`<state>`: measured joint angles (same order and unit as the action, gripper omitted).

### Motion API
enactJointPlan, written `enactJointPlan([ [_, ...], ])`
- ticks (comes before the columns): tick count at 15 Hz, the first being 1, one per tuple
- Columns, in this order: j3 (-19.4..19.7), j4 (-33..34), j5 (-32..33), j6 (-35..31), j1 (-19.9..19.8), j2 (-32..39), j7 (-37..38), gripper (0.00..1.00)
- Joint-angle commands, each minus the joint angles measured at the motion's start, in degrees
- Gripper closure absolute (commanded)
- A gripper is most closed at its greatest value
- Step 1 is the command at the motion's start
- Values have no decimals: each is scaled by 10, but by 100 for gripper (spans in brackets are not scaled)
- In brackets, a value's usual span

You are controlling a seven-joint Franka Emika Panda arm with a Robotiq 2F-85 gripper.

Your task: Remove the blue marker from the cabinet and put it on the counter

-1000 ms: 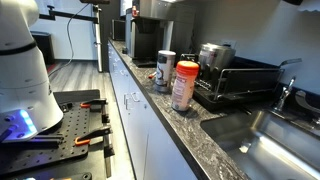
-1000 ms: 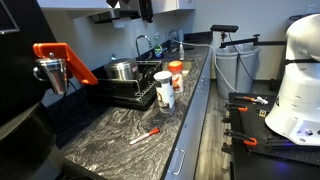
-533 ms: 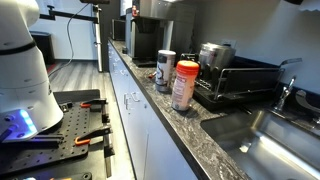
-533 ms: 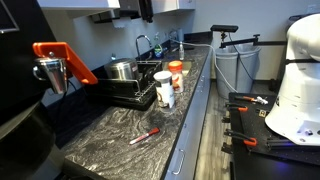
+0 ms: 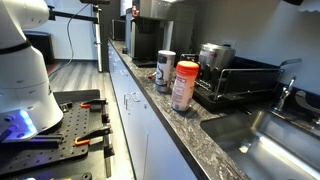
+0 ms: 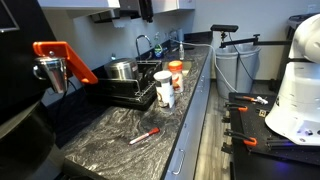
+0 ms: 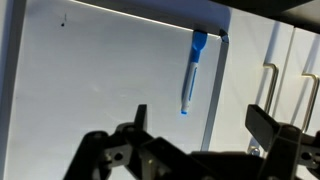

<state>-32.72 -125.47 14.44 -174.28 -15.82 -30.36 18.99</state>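
Observation:
The blue marker (image 7: 192,70) hangs upright on the white cabinet door, near the door's right edge, cap end up. My gripper (image 7: 200,125) is open and empty in the wrist view. Its two dark fingers sit below the marker, one on either side, and touch nothing. The counter (image 5: 215,140) of dark speckled stone runs along the wall in both exterior views (image 6: 115,125). A dark fixture shows at the top edge by the upper cabinets. The blue marker does not show in either exterior view.
On the counter stand a red-lidded canister (image 5: 185,85), a jar (image 5: 165,70), a dish rack with a pot (image 5: 240,80) and a coffee machine (image 5: 145,40). There is a sink (image 5: 285,140). A red marker (image 6: 145,135) lies on the counter. Metal handles (image 7: 268,85) are right of the white cabinet door.
The dark gripper tips at the top edge of an exterior view have gone out of view, and the arm by the base has moved a little. Nothing on the counter has moved.

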Motion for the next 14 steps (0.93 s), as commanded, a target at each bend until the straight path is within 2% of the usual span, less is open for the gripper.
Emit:
enactJointPlan([
  [1, -7, 3, 0, 0, -6, 4, 0, 0],
  [5, -11, 8, 0, 0, -9, 9, 0, 0],
  [11, -96, -6, 8, -10, -130, -66, 84, 0],
  [14, -128, -7, -23, -11, -175, -98, 97, 0],
])
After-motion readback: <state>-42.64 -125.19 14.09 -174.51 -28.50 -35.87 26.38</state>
